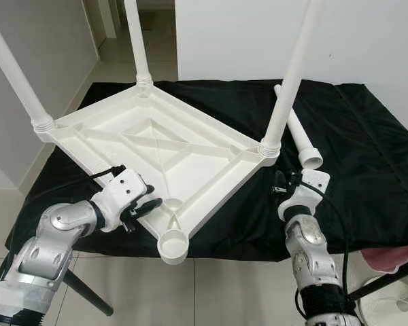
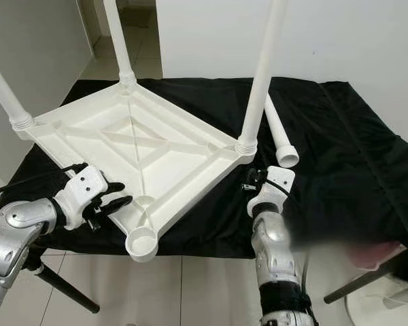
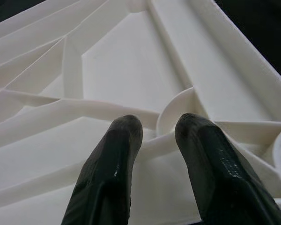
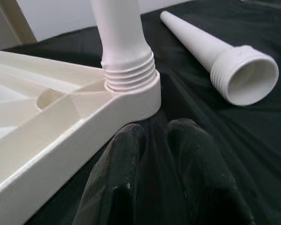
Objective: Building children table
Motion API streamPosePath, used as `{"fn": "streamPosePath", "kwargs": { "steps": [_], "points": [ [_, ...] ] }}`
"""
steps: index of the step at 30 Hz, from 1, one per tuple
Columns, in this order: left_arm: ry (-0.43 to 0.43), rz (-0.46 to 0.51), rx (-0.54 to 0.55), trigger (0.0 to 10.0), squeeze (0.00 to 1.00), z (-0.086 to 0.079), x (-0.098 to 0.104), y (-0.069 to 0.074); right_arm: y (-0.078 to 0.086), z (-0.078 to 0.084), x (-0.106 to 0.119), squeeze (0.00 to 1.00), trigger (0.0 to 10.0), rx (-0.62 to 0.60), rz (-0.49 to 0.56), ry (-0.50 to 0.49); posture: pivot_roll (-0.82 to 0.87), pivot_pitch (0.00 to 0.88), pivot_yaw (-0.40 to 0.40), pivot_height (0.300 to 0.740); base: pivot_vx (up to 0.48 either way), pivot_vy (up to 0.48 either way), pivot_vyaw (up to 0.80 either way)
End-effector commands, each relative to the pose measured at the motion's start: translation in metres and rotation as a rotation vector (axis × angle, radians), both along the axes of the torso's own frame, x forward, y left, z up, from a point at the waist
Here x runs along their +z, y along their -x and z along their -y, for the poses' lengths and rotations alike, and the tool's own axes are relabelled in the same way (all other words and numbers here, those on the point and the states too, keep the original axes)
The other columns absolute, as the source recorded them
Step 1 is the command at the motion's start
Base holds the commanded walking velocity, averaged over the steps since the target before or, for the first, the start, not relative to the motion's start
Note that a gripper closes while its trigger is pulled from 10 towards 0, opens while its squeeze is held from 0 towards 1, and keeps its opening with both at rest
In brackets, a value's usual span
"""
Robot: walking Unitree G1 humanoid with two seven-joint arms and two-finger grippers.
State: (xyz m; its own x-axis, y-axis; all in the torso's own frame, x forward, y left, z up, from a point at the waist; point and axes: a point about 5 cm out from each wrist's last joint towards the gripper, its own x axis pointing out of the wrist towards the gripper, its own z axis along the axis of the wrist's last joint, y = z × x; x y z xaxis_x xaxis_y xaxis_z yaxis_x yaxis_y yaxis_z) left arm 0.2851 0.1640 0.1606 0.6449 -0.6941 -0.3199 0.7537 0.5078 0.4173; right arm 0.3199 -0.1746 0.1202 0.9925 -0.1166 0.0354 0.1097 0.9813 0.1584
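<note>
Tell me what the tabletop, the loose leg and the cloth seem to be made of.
Tabletop: likely moulded plastic, white, slightly glossy, with cast ribs and sockets. Loose leg: apparently the same plastic, hollow, with moulded threads at its open end. Cloth: thin black fabric, perhaps synthetic, creased with a faint sheen.
</note>
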Motion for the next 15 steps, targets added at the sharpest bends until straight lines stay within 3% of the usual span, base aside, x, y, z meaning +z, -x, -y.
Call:
{"fn": "streamPosePath", "kwargs": {
  "steps": [1, 7, 15],
  "points": [
    [-0.026, -0.024, -0.051, 10.0, 0.0, 0.007, -0.002, 0.005, -0.005, 0.0, -0.007, 0.0, 10.0, -0.002, -0.055, -0.003, 0.02, 0.047, 0.015, 0.74, 0.0, 0.0, 0.0],
    [-0.028, -0.02, -0.119, 10.0, 0.0, 0.029, -0.001, 0.011, -0.023, -0.011, -0.007, 0.0, 10.0, 0.044, -0.101, -0.039, 0.02, 0.056, 0.013, 0.74, 0.0, 0.0, 0.0],
    [-0.082, -0.022, -0.101, 10.0, 0.0, 0.026, -0.005, 0.009, -0.037, -0.019, -0.002, 0.0, 10.0, 0.073, -0.123, -0.023, 0.03, 0.056, 0.004, 0.74, 0.0, 0.0, 0.0]
  ]
}}
